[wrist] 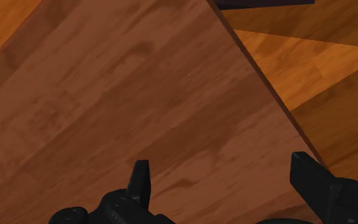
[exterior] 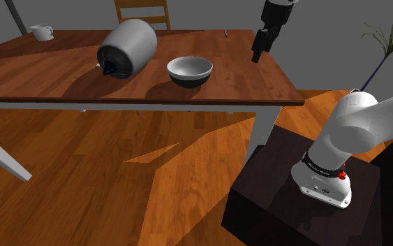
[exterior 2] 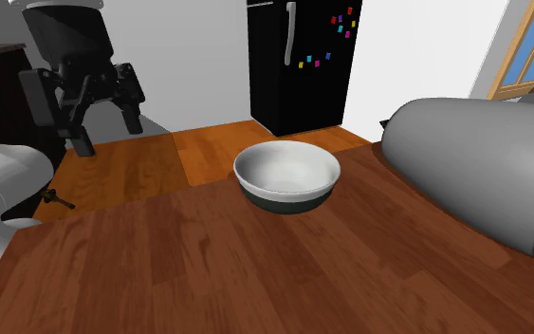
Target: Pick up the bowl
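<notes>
The bowl [exterior: 190, 68] [exterior 2: 286, 171] is round and fairly deep, with a pale grey-white inside, a thin light rim and a dark, nearly black outer wall that narrows to a small base. It stands upright with its mouth open to the ceiling, level on the brown wood-grain counter [exterior: 247, 78] [exterior 2: 198, 266]. In the shoulder view it sits toward the counter's near edge, well toward the right end of it. A big grey drum [exterior: 126, 47] [exterior 2: 483, 161] lies on its side just beside it, on the shoulder view's left, with a gap between them.
</notes>
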Motion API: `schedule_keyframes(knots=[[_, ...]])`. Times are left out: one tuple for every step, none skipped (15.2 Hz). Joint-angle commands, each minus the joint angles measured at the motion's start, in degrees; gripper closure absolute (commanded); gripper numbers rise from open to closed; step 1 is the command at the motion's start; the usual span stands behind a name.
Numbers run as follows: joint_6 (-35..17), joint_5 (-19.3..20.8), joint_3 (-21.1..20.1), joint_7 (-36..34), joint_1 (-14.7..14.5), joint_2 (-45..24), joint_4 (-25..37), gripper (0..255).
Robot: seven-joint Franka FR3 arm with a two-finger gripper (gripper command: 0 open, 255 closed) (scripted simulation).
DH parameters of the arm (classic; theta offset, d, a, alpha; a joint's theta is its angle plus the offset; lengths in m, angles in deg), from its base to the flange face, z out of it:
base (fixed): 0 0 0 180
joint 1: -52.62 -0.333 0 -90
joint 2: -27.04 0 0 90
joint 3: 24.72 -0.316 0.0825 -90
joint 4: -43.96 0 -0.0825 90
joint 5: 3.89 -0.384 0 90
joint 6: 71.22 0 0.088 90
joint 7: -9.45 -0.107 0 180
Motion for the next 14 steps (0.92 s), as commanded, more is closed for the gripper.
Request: schedule_keyframes(knots=[[0.0,0.0,0.0,0.0,0.0,0.0,0.0,0],[-0.9,-0.2,-0.2,-0.6,0.2,-2.4,1.4,0],[-1.8,-0.5,-0.3,-1.2,0.4,-4.9,2.8,0],[-2.5,-0.7,-0.4,-1.8,0.7,-7.3,4.3,0],[-3.2,-0.9,-0.6,-2.3,0.9,-9.7,5.9,0],[-3.9,-1.1,-0.7,-2.9,1.1,-12.1,7.5,0],[-4.4,-1.2,-0.8,-3.5,1.3,-14.5,9.2,0],[-4.9,-1.4,-0.9,-4.0,1.5,-16.9,11.0,0],[-5.3,-1.5,-1.0,-4.6,1.6,-19.3,12.9,0],[-5.6,-1.7,-1.1,-5.1,1.8,-21.7,14.8,0],[-5.8,-1.8,-1.2,-5.6,2.0,-24.1,16.8,0],[-6.0,-1.9,-1.3,-6.1,2.1,-26.5,18.9,0],[-6.1,-2.0,-1.3,-6.7,2.3,-28.9,21.1,0],[-6.1,-2.0,-1.3,-7.2,2.4,-31.3,23.3,0]])
